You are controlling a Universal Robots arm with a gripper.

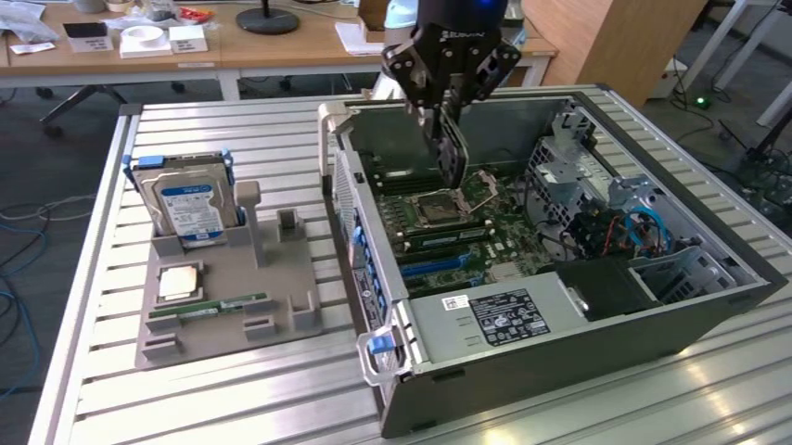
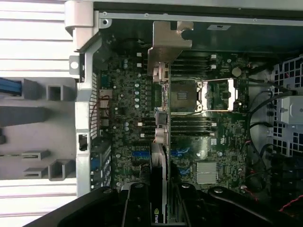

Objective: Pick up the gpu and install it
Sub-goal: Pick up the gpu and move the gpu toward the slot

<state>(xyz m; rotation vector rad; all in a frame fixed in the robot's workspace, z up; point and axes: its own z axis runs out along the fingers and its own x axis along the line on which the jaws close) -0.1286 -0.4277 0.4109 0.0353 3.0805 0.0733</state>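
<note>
Hanging above the open computer case [image 1: 594, 348], the gripper [image 1: 447, 119] pinches the gpu [image 1: 452, 162] between its fingers, one pad on each face. You see the card held on edge, its long side pointing down into the case. Its lower end sits over the motherboard [image 1: 502, 246], just beside the CPU socket [image 1: 436, 206]. Whether it touches the board is hard to judge from the exterior view.

In the wrist view you look along the gpu [image 2: 160, 161] edge-on, with its silvery bracket [image 2: 166, 45] at the far end, near the case's rear wall. The card runs alongside the CPU socket [image 2: 187, 94].

To the exterior view's left of the case, a grey holder [image 1: 287, 317] rests on the slatted worktop [image 1: 223, 408]. It carries an upright hard drive [image 1: 188, 204] and a green RAM stick [image 1: 210, 305] lying flat.
</note>
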